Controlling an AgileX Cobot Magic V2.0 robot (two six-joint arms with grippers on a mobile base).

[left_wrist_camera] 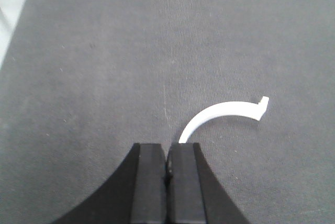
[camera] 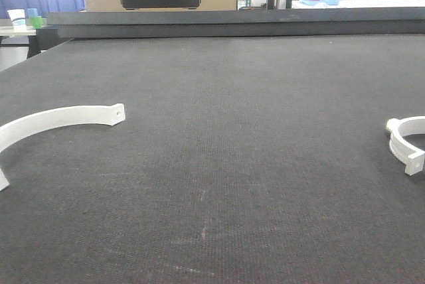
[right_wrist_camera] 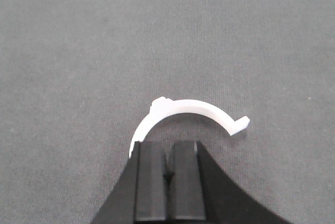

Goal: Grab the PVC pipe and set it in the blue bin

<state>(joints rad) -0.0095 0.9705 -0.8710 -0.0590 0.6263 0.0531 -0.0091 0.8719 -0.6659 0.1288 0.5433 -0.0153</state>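
Matting (camera: 232, 184), dark grey and woven, covers the whole table. The PVC pipe (camera: 400, 148) lies flat on it at the right-hand edge of the front view. From the right wrist camera it sits just past the tips of the right gripper (right_wrist_camera: 168, 150), whose jaws are pressed together with nothing between them. The left gripper (left_wrist_camera: 167, 150) is likewise closed up and empty, with the larger, thinner white strip (left_wrist_camera: 220, 110) lying just beyond it, well apart from the pipe.
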